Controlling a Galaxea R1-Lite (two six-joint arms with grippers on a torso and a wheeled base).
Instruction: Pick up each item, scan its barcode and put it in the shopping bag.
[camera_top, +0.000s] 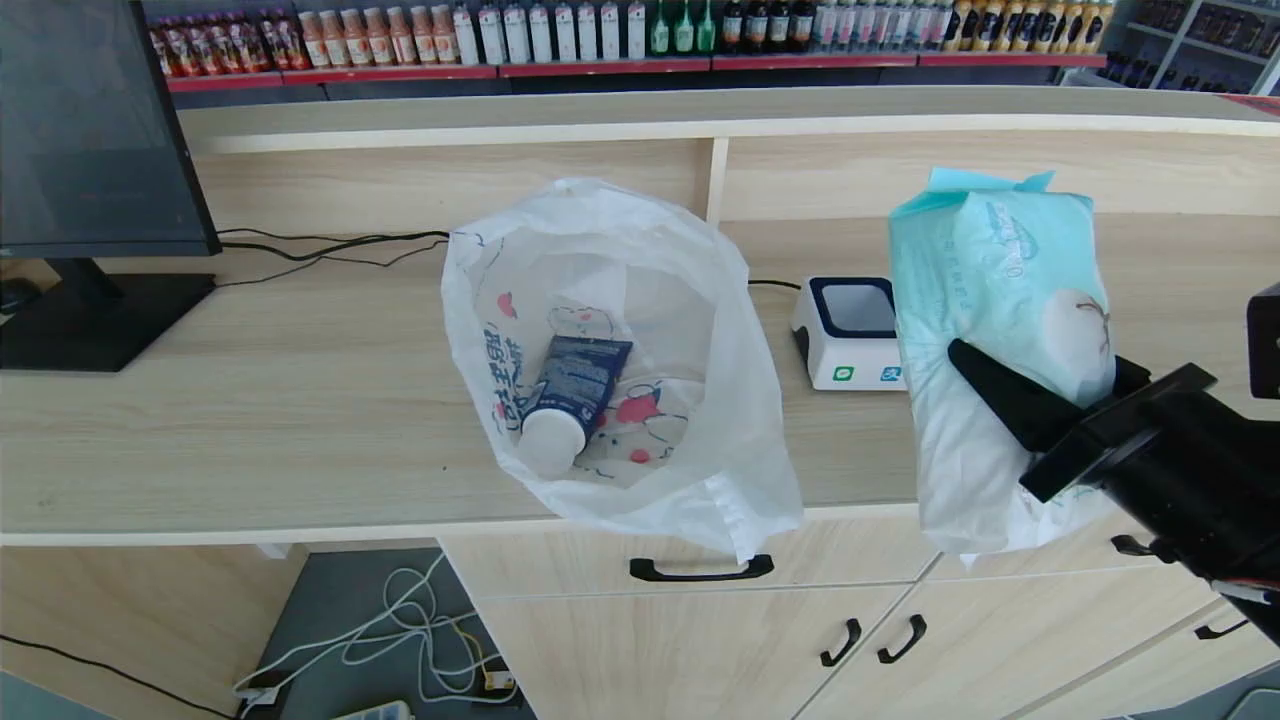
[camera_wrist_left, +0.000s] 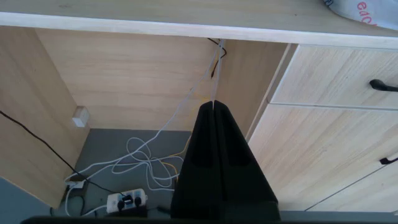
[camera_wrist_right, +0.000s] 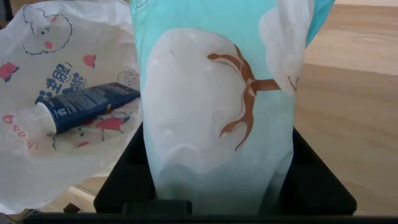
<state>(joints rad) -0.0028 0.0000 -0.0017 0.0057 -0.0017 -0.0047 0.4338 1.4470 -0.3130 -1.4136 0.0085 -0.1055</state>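
A large pale blue and white tissue pack (camera_top: 1000, 340) hangs in the air over the counter's front right, upright, and my right gripper (camera_top: 1040, 395) is shut on its lower half. In the right wrist view the tissue pack (camera_wrist_right: 217, 106) sits between the black fingers. Just left of the pack and behind it stands the white barcode scanner (camera_top: 850, 335). The white shopping bag (camera_top: 610, 360) lies open at the counter's middle with a dark blue tube (camera_top: 565, 400) inside; the tube (camera_wrist_right: 81, 109) also shows past the pack. My left gripper (camera_wrist_left: 214, 109) is shut, well above the height of the counter's top.
A monitor on a black stand (camera_top: 90, 200) occupies the counter's far left, with cables (camera_top: 330, 245) running behind. Drawers with black handles (camera_top: 700, 572) front the counter. Cables and a power strip (camera_wrist_left: 127, 200) lie on the floor underneath. Shelves of bottles (camera_top: 640, 30) line the back.
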